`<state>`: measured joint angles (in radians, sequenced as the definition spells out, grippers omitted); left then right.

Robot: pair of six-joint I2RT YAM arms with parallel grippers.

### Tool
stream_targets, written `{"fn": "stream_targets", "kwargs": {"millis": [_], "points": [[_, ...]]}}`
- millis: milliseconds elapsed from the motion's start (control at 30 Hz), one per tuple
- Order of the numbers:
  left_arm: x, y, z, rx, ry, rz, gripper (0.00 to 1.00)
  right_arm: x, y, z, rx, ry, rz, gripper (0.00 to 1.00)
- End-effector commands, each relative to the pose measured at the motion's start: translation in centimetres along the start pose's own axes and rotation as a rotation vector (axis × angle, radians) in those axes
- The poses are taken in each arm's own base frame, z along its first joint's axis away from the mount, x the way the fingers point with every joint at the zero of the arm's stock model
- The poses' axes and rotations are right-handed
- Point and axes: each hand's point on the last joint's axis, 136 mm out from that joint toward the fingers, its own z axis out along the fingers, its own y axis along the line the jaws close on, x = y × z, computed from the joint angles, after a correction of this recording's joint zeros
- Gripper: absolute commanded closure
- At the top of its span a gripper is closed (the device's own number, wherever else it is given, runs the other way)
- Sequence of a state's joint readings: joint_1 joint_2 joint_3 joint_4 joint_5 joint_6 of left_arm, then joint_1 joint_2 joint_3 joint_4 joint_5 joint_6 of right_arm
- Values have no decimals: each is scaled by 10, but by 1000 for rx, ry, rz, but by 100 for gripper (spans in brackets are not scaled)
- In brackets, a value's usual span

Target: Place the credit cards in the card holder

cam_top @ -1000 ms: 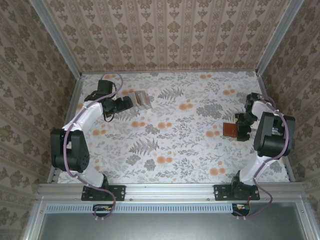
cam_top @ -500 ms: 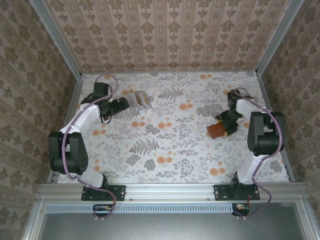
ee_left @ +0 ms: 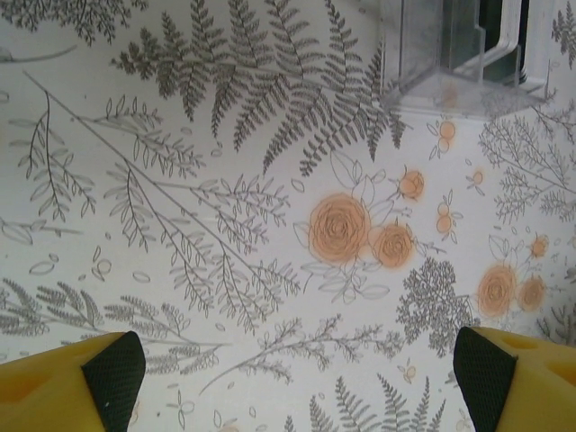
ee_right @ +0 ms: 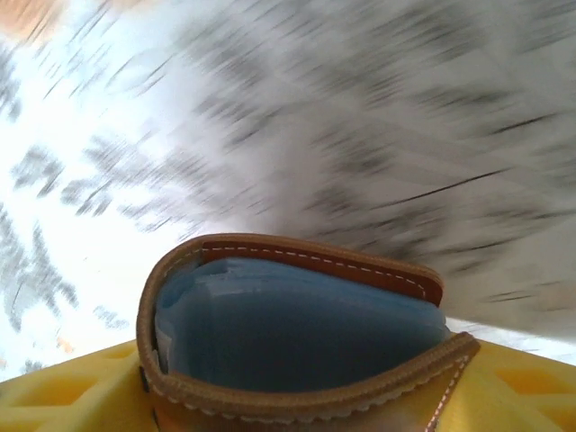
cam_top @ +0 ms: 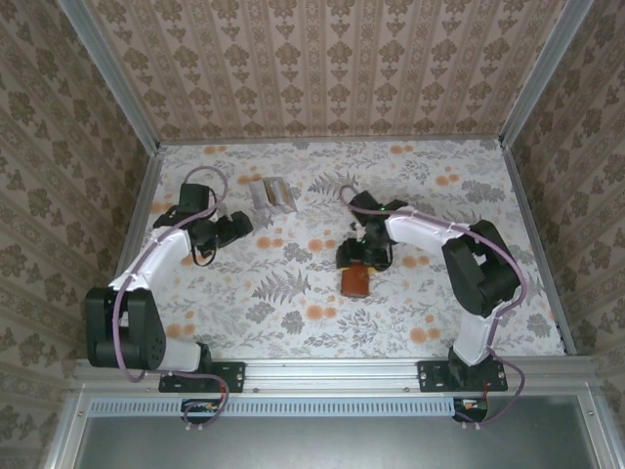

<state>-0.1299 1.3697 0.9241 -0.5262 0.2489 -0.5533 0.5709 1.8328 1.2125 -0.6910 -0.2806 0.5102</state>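
Note:
The card holder (cam_top: pixel 356 280) is a reddish-brown leather wallet, and my right gripper (cam_top: pixel 361 256) has it between its wide-set fingers over the middle of the table. In the right wrist view the card holder (ee_right: pixel 297 270) gapes between the yellow fingers (ee_right: pixel 67 391), showing a blue lining, and the table behind it is blurred. The credit cards (cam_top: pixel 272 193), pale and thin, stand on edge in a clear stand (ee_left: pixel 450 63) at the back left. My left gripper (cam_top: pixel 244 223) stands open just left of them. Its black pads (ee_left: pixel 112 364) are wide apart over bare tablecloth.
The floral tablecloth (cam_top: pixel 293 313) covers the table. Patterned walls with metal rails (cam_top: pixel 142 210) close in the left, right and back. Both arm bases sit at the near rail (cam_top: pixel 332 371).
My right arm has swung from the right edge to the table's middle, carrying the card holder with it. The left arm has drawn back slightly from the cards.

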Motion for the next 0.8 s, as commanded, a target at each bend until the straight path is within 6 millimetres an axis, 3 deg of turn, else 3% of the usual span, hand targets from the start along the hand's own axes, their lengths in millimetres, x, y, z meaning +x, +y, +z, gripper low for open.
{"fn": "stream_targets", "kwargs": {"millis": [0,200,367,500,633,767], "points": [[9,-5,-8,44,7,24,8,13,41,-3,-26,3,-206,21],[6,-8,-5,69,2,14,11,-3,36,-39,-2,-156,-173,14],[-3,-28,2,150,30,-3,21,-15,19,-76,-46,-299,-102,14],[-6,-33,7,157,41,10,24,-8,10,-77,-41,-317,-141,14],[-45,-38,11,157,-16,0,36,-1,-1,-68,-12,-298,-109,15],[-92,-36,25,98,-43,1,46,-2,-12,-72,35,-336,-89,15]]}}
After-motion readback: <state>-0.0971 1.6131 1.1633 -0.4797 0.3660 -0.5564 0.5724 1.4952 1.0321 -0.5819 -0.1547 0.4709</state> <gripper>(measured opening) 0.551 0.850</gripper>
